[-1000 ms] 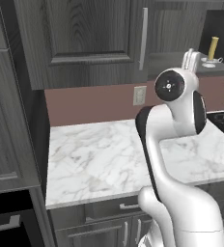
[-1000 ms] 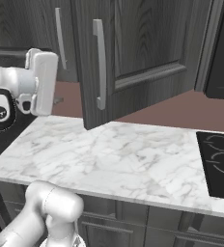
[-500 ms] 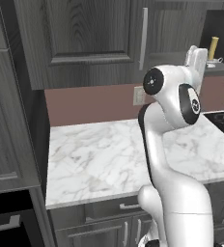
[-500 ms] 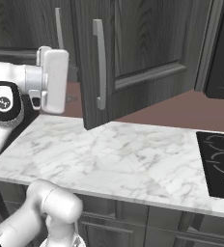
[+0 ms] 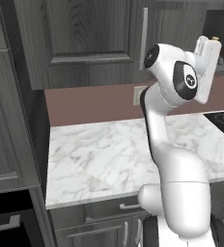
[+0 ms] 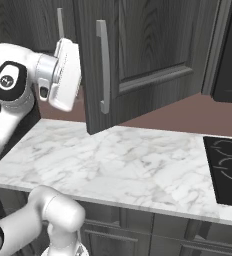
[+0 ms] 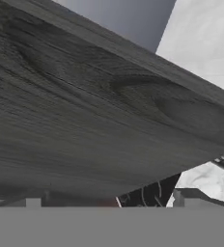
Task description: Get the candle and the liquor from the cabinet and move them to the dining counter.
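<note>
The robot's end effector (image 6: 67,75) is lifted high, just beside the open door of the cabinet (image 6: 153,50). The white hand hides the fingers, so I cannot tell if they are spread or pressed together. From the hand's own camera the dark door sits very close in front, slanting across, with a bit of white counter (image 7: 203,178) below it.

A tiny yellowish top of the candle (image 5: 214,38) peeks out just over the hand, a little beyond it, in the open part of the cabinet. It looks like it stands straight up, long way pointing to the ceiling — but so little shows that I am not sure. The liquor is hidden from me.

What could go wrong? The hand is so near the door that it could bump the door's edge and swing it. And if it goes in too fast, it could knock the thin candle over — a tall, slim thing tips easily.
</note>
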